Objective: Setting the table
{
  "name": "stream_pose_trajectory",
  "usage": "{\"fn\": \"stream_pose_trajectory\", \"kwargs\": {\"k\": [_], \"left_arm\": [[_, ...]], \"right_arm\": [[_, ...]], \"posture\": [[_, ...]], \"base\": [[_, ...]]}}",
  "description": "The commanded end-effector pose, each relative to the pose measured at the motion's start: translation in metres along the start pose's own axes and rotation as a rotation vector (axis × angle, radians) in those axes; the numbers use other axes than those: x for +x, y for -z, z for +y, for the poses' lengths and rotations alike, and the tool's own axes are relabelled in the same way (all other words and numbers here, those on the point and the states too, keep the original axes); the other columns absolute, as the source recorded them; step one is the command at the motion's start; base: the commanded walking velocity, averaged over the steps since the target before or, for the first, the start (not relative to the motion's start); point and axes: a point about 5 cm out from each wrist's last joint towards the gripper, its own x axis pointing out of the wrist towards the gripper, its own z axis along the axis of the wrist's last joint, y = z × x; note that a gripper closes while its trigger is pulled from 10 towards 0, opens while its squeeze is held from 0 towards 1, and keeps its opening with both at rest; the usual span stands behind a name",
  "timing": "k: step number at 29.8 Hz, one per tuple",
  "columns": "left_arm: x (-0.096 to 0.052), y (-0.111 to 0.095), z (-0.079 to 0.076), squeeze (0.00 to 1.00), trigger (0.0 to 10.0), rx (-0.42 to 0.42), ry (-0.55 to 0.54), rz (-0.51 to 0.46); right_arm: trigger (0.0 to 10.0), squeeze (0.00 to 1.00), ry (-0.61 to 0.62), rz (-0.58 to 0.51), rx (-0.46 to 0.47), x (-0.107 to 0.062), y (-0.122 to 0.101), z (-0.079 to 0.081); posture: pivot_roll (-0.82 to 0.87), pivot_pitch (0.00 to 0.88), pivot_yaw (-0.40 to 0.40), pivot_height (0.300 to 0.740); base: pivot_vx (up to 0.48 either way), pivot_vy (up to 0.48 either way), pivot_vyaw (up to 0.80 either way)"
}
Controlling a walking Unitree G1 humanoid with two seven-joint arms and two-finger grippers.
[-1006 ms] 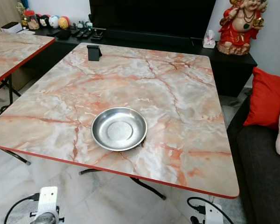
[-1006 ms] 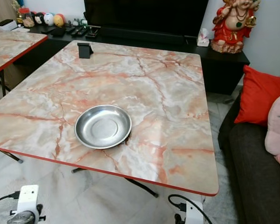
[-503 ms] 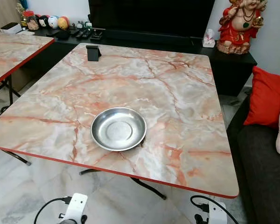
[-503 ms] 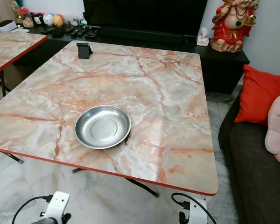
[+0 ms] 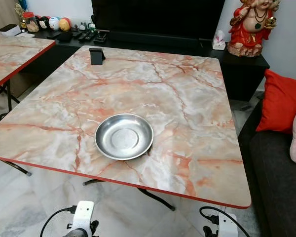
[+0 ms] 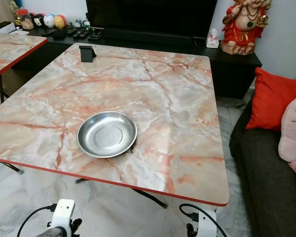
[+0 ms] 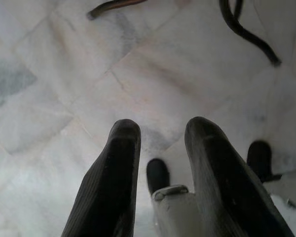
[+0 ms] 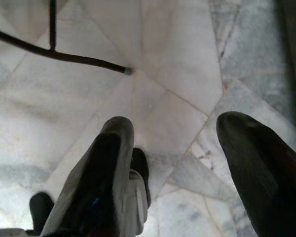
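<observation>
The left gripper (image 7: 160, 143) hangs low over the pale marble floor (image 7: 64, 89), its two black fingers parted by a narrow gap with nothing between them; in the head views its wrist shows below the table's near edge, toward the left. The right gripper (image 8: 175, 148) also hangs above the floor tiles, its fingers spread wide and empty — its wrist sits low on the right, below the table's front corner. Above both arms stands the table (image 5: 187, 98), a marble-patterned top in cream and orange veins with a red rim. On it, close to the near edge and a little left of the middle, rests a round steel bowl (image 5: 124, 137), upright and empty, its inside catching the light. A small black stand (image 5: 96, 56) sits at the far left corner of the same top. A second table (image 5: 12, 54) with the same pattern stands to the left, apart from the first. Behind — along the wall — runs a dark low cabinet (image 5: 237, 64) carrying a red figurine (image 5: 249, 24) and small round toys (image 5: 54, 23). On the right is a dark sofa (image 5: 278, 182) with a red cushion (image 5: 282, 101).
</observation>
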Motion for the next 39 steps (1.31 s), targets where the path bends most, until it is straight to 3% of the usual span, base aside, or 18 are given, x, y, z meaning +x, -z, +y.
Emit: {"fn": "stream_pose_trajectory", "kwargs": {"k": [1, 7, 12, 21, 35, 39], "left_arm": [[-0.0002, 0.0006, 0.0035, 0.0, 10.0, -0.049, -0.014, 0.002], [0.0, -0.003, 0.0074, 0.0, 10.0, -0.105, -0.033, -0.019], [0.0007, -0.0047, 0.0027, 0.0, 10.0, -0.063, -0.005, -0.019], [0.0006, -0.0039, 0.0032, 0.0, 10.0, -0.083, -0.003, -0.016], [-0.0005, -0.0009, 0.0083, 0.0, 10.0, -0.077, -0.017, -0.005], [-0.0005, -0.0008, 0.0083, 0.0, 10.0, -0.073, -0.015, -0.005]], "right_arm": [[10.0, 0.0, 0.013, -0.01, 0.025, 0.0, -0.0012, -0.0017], [10.0, 0.0, 0.019, -0.007, 0.04, 0.0002, -0.0016, -0.003], [10.0, 0.0, 0.019, -0.01, 0.044, 0.0004, -0.0027, -0.0033], [10.0, 0.0, 0.014, -0.018, 0.049, 0.0008, -0.0047, -0.0024], [10.0, 0.0, 0.01, 0.001, 0.053, 0.0006, -0.0018, 0.0001], [10.0, 0.0, 0.001, 0.006, 0.045, 0.0005, -0.0007, 0.0004]], "posture": [[0.0, 0.0, -0.033, 0.74], [0.0, 0.0, -0.034, 0.74], [0.0, 0.0, -0.034, 0.74], [0.0, 0.0, -0.029, 0.74], [0.01, 0.0, -0.027, 0.74], [0.01, 0.0, -0.027, 0.74]], "base": [[0.0, 0.0, 0.0], [0.0, 0.0, 0.0], [0.0, 0.0, 0.0], [0.0, 0.0, 0.0], [0.0, 0.435, 0.0], [0.0, 0.48, -0.73]]}}
